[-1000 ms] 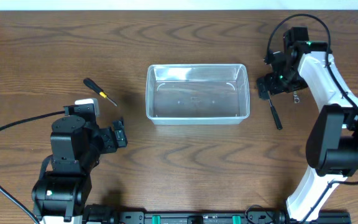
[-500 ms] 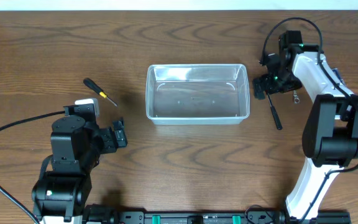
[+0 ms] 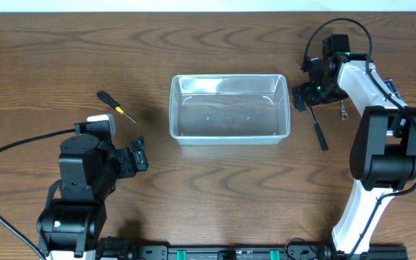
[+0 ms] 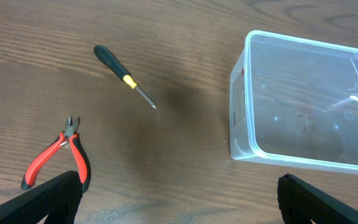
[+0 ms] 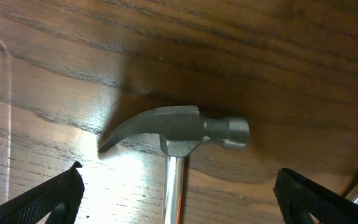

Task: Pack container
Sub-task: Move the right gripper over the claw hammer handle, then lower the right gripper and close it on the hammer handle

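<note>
Your right hand [image 5: 180, 202] hangs with its fingers spread wide to either side of the hammer [image 5: 185, 127], just below the head (whether they touch the counter [image 5: 278, 56] I cannot tell). The left hand [image 4: 185, 202] is equally wide and holds nothing. The container [image 3: 173, 108] sits empty mid-counter, its right wall near the hammer's head. If you close on that smooth steel neck, the long handle may swing down, slip free, or clip the light container's rim and shove it.
</note>
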`<state>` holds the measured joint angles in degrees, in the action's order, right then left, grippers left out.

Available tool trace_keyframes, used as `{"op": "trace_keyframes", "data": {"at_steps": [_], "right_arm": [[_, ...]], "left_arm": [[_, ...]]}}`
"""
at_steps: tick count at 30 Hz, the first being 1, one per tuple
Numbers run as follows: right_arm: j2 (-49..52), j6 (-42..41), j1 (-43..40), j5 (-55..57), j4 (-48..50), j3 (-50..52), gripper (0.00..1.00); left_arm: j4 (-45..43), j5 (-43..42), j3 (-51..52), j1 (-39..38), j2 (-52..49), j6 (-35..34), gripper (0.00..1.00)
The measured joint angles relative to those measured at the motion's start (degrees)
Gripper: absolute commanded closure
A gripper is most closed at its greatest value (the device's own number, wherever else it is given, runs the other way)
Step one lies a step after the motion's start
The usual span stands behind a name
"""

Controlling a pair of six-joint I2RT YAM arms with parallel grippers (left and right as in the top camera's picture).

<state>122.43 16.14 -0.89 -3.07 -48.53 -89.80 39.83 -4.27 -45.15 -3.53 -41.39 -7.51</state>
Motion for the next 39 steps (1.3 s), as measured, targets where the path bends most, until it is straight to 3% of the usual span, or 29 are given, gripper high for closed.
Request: {"op": "trace_keyframes", "data": {"at_steps": [39], "right_arm": [[1.68,0.85,-0.52,0.61,-0.42,0.50,0.01]], "left_arm": [[0.28,0.00,0.00,0.00,0.02,0.00,0.02]]}}
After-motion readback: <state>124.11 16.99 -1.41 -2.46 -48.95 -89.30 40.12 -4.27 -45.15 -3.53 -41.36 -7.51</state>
